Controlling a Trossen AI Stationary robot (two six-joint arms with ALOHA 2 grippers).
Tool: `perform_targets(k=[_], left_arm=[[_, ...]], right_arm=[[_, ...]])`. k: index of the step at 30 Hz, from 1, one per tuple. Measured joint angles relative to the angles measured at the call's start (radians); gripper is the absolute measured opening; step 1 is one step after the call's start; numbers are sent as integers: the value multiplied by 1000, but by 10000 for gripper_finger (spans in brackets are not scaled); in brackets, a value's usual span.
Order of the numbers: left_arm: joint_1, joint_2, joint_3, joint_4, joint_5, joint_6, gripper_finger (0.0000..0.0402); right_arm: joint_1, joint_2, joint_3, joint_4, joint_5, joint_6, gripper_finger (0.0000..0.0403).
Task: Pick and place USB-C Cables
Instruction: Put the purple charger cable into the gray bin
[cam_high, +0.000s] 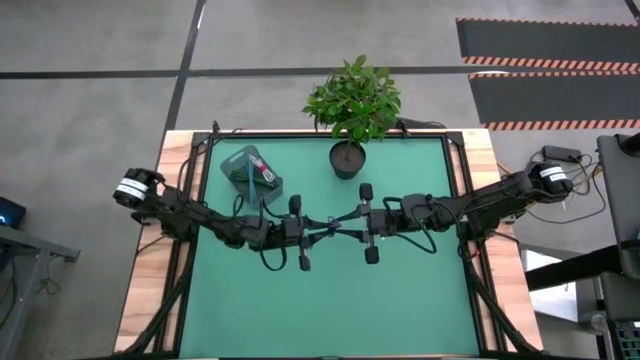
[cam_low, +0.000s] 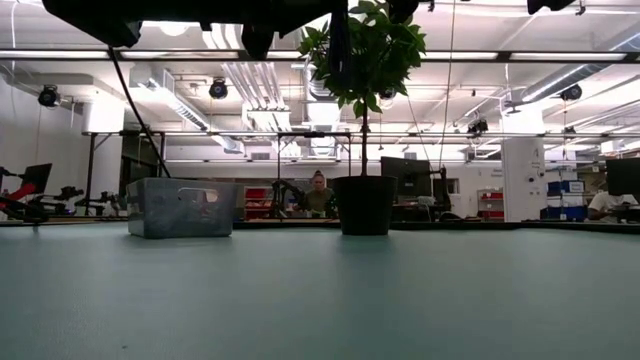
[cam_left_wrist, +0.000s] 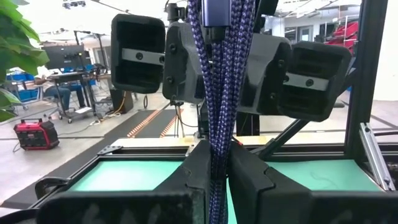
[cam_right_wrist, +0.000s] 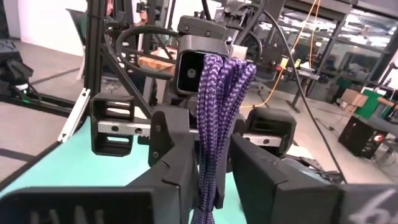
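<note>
Spanning both grippers: purple cable.

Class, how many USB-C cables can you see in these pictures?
4: a dark blue-purple cable above the mat's middle, pinched by the left claw, between the right claw's open fingers; a white-and-red, a blue and a green cable in the grey mesh basket. More may lie hidden there.

The mesh basket's contents are small but identifiable from above. In the low view, both arms are cut off by the top edge, their jaws unseen.
</note>
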Motion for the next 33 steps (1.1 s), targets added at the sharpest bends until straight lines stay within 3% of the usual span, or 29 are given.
perform_targets(k=[12, 18, 24, 28, 33], left_arm=[[-1, -6, -2, 1, -1, 0, 18], [-6, -21, -3, -8, -1, 0, 18], [-14, -73, -12, -57, -9, -7, 18], [-15, -170, -17, -195, -118, -1, 18], [-9, -342, -18, -555, -337, 0, 17]], right_arm=[[0, -71, 2, -53, 0, 123, 145], [0, -154, 2, -166, 0, 222, 141], [0, -235, 2, -301, 29, 213, 132], [0, -303, 1, -390, 41, 199, 128], [0, -374, 2, -543, 41, 184, 128]])
